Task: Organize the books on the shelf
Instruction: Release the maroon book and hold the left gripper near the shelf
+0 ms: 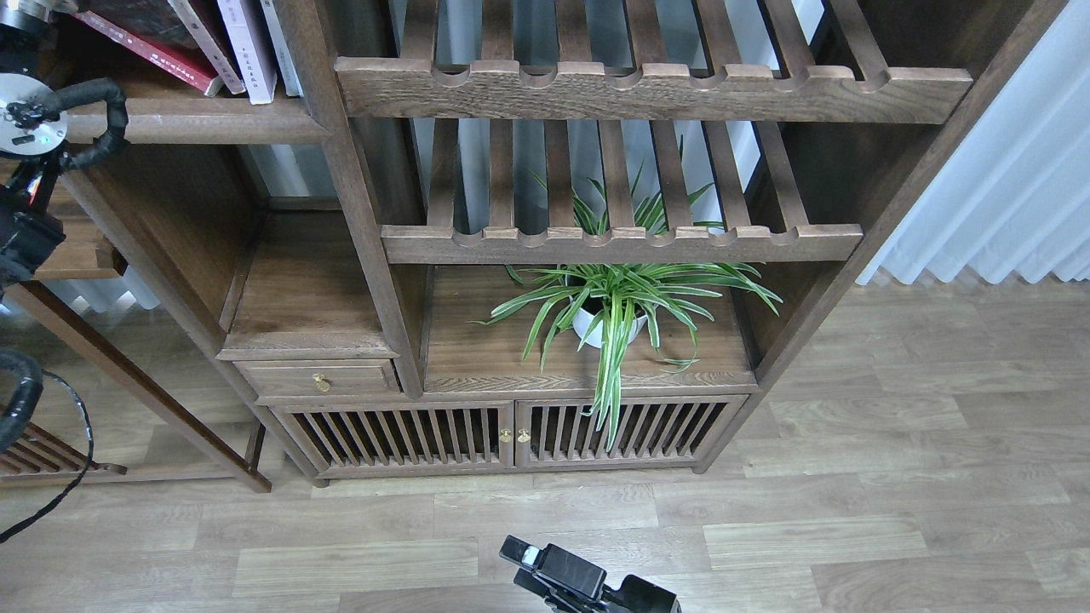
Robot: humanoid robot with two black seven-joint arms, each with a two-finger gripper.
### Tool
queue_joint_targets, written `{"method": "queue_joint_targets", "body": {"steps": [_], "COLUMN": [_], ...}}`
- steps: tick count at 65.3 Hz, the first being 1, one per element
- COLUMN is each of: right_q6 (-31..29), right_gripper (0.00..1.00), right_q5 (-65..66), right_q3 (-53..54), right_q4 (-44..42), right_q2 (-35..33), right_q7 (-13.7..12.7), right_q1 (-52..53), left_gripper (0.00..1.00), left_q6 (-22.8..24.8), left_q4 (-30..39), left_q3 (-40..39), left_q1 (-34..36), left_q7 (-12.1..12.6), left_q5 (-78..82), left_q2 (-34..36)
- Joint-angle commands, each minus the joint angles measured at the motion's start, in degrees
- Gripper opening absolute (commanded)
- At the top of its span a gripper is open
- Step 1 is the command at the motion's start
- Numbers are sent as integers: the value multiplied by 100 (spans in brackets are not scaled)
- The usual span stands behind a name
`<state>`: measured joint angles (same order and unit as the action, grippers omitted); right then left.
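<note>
The books stand at the top left, cut off by the frame's top edge and leaning to the left. A dark maroon and red book (149,38) lies lowest. A white book with a lavender band (247,47) and a pale thin one (285,51) lean on it. They rest on the shelf (196,119), a dark brown plank with a rounded front edge. My left arm (30,119) rises along the left edge beside the books; its fingers are cut off at the top corner. A black part of my right arm (588,581) shows at the bottom edge over the floor; its fingers cannot be told apart.
Two slatted racks with notched front rails (647,89) (622,244) fill the bookcase's right half. A potted spider plant (613,311) stands under the lower rack. Below are a small drawer (319,379) and slatted cabinet doors (511,434). White curtains (1013,187) hang at the right.
</note>
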<state>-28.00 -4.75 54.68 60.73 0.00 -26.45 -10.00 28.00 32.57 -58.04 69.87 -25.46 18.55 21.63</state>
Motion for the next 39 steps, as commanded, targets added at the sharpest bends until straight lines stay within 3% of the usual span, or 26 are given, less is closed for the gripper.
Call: {"method": "queue_joint_targets", "body": {"steps": [1,2,20,39], "right_q6": [0,0,0,0], "right_gripper": [97,97,97,97], "right_q5": [0,0,0,0], "right_q3": [8,8,8,17], "right_q4": [1,1,1,-8], "right_q2": [0,0,0,0], "right_q7": [0,0,0,0], "right_q1": [-2,-2,-2,-2], "left_gripper": [100,100,100,100], "left_q6": [0,0,0,0], "left_q4": [478,801,2192,3185], "left_q3": [-23,-49,-515,-1007], "left_q1": [-202,-376,-1441,-2575], "left_q7": [33,33,129,367], "left_q5": [0,0,0,-62], "left_q2": [307,489,702,711]}}
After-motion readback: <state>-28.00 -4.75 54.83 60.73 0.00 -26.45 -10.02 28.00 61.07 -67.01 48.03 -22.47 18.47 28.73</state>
